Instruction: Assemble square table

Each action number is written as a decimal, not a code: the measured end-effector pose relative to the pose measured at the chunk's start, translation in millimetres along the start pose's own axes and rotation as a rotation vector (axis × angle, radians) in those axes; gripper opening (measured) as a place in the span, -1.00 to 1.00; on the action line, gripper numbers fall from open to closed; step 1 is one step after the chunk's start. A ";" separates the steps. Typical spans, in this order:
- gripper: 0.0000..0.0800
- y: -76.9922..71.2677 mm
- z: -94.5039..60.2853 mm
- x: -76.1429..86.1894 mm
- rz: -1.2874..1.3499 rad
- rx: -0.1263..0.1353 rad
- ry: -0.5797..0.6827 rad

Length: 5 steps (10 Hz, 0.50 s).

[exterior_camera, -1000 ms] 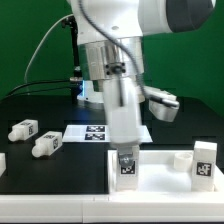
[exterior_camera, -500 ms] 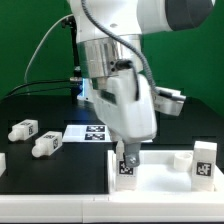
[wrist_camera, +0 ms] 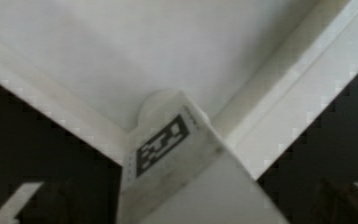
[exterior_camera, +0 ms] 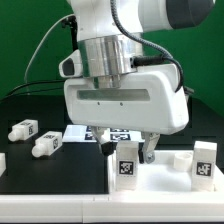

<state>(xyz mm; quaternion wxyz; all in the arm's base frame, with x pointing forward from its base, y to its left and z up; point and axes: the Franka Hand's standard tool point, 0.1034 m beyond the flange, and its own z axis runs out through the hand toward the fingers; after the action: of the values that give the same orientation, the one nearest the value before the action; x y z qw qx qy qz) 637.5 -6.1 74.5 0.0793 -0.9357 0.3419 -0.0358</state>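
The square table's white slab [exterior_camera: 160, 188] lies at the front, rim up. One white leg [exterior_camera: 127, 165] with a tag stands upright in the slab corner on the exterior view's left. My gripper [exterior_camera: 128, 150] hangs open over it, one finger [exterior_camera: 107, 147] on each side, clear of the leg. A second leg [exterior_camera: 205, 160] stands at the slab's corner on the exterior view's right. In the wrist view the tagged leg [wrist_camera: 172, 160] rises from the slab's corner [wrist_camera: 140, 60] between the jaws, with dark gaps on both sides.
Two loose tagged legs [exterior_camera: 22, 128] [exterior_camera: 45, 145] lie on the black table at the exterior view's left. The marker board [exterior_camera: 88, 133] lies behind the slab, partly hidden by my hand. A small round white piece [exterior_camera: 180, 158] sits by the slab's far rim.
The gripper has opened and let go of the leg. The hand has turned about its axis, so its broad side now faces the exterior camera. The leg stays upright.
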 end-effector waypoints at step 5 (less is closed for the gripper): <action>0.30 0.2 1.2 7.6 -0.536 -0.034 0.045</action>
<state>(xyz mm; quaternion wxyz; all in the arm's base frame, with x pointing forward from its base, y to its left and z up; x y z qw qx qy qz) 643.4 -11.1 73.4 0.0433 -0.9930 0.0844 -0.0707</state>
